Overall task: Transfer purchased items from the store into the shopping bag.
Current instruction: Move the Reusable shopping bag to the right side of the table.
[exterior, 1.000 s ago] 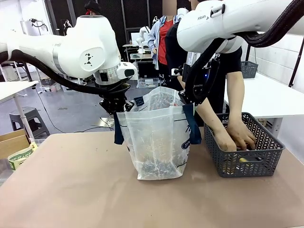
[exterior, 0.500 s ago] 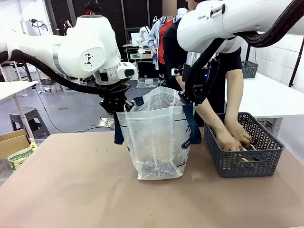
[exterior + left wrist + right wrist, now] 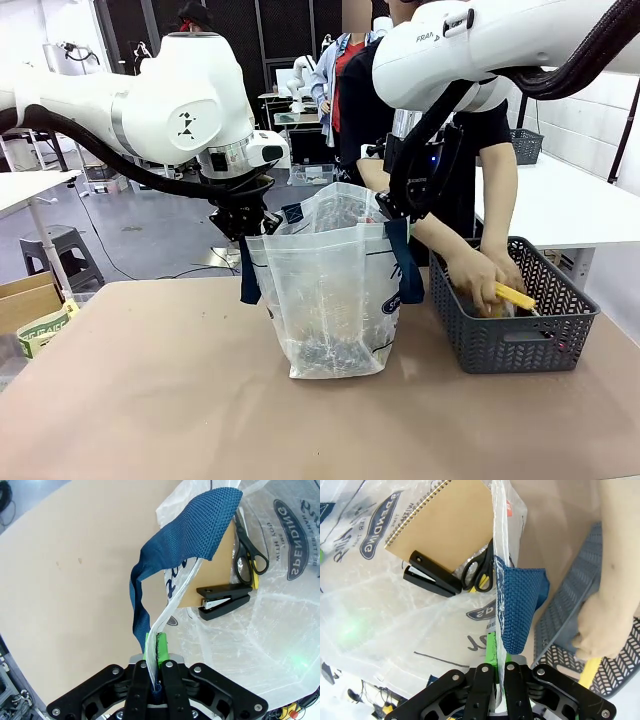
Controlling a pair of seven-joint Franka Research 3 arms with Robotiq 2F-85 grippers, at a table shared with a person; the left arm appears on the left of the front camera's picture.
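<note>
Shopping bag [image 3: 335, 290] stood mid-frame, its rim clamped by the closed left gripper [image 3: 243, 232] and right gripper [image 3: 392, 212]; a hand [image 3: 478, 285] held a yellow item [image 3: 515, 296] in the basket [image 3: 510, 345], lower right, nearer the right gripper.

We see that the person's hands [image 3: 480, 278], a second ago sunk low among the goods in the basket [image 3: 520, 345], have come up towards its rim, one now gripping a yellow item [image 3: 515, 296].

One bag [image 3: 330, 300], one basket [image 3: 500, 345], one notebook [image 3: 440, 526], one stapler [image 3: 223, 601] and one pair of scissors [image 3: 241, 536].
</note>
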